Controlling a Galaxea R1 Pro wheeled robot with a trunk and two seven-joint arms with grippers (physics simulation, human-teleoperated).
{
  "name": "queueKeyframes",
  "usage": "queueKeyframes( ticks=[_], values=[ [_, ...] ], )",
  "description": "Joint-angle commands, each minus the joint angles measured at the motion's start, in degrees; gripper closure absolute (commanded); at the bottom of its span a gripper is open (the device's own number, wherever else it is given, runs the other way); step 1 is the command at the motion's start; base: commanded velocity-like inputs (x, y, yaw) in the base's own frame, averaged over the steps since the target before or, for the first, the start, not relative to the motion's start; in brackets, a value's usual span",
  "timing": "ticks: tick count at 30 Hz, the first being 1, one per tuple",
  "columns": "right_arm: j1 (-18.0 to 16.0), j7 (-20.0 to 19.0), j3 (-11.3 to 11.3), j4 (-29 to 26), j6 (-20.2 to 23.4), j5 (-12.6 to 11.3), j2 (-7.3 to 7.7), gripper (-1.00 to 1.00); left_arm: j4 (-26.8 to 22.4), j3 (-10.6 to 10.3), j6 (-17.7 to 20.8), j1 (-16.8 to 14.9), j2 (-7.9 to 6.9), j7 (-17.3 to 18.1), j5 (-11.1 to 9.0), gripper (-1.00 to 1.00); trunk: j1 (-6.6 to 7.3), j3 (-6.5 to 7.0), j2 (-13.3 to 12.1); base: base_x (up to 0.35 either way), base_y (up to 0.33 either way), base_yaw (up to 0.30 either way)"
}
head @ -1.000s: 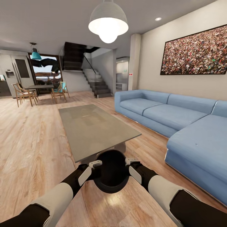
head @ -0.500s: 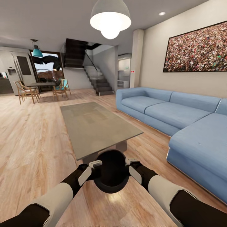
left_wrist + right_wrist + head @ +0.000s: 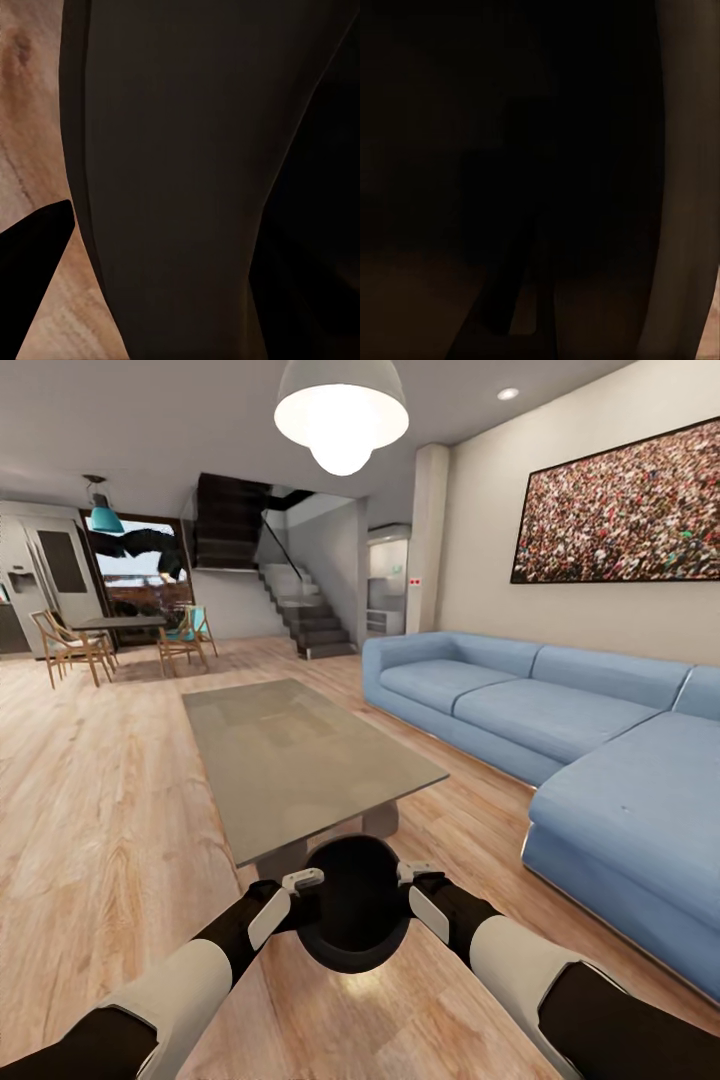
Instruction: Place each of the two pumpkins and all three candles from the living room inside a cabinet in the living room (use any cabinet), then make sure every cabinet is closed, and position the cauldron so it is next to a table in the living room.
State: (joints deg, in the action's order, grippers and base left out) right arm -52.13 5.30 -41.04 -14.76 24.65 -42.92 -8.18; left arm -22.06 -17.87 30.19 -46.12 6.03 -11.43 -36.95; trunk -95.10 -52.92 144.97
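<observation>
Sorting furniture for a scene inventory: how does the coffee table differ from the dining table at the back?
The coffee table is low, with a glossy grey-beige top and block legs; the dining table stands taller, dark-topped. Chairs ring the dining table; none surround the coffee table. Both stand on the wooden floor.

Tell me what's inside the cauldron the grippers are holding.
The cauldron looks empty: only dark interior shows through its mouth. Its near inner wall and bottom are too dark to check.

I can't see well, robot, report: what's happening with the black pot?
Both grippers, left and right, clamp the cauldron. Table right ahead. Sofa to the right.
</observation>
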Motion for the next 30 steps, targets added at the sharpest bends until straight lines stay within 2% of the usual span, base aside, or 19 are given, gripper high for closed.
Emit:
queueKeyframes(
  ticks=[1, 18, 30],
  values=[
    [-0.08, 0.41, -0.1, -0.98, -3.38, 0.04, 0.01, 1.0, 0.0, -0.15, 0.31, -0.02, -0.06, -0.52, 0.39, 1.0, 0.02, -0.11, 0.04, 0.0, 0.0, 0.07],
    [-0.08, 0.41, -0.1, -0.97, -3.3, 0.11, 0.0, 1.0, 0.0, -0.15, 0.31, -0.02, -0.06, -0.52, 0.39, 1.0, 0.02, -1.52, 0.04, 0.0, 0.0, 0.093],
    [-0.08, 0.41, -0.01, -0.88, -3.21, 0.11, 0.02, 1.0, 0.0, -0.15, 0.31, -0.02, -0.06, -0.52, 0.39, 1.0, 0.02, -2.62, 0.04, 0.0, 0.0, -0.066]
  ],
)
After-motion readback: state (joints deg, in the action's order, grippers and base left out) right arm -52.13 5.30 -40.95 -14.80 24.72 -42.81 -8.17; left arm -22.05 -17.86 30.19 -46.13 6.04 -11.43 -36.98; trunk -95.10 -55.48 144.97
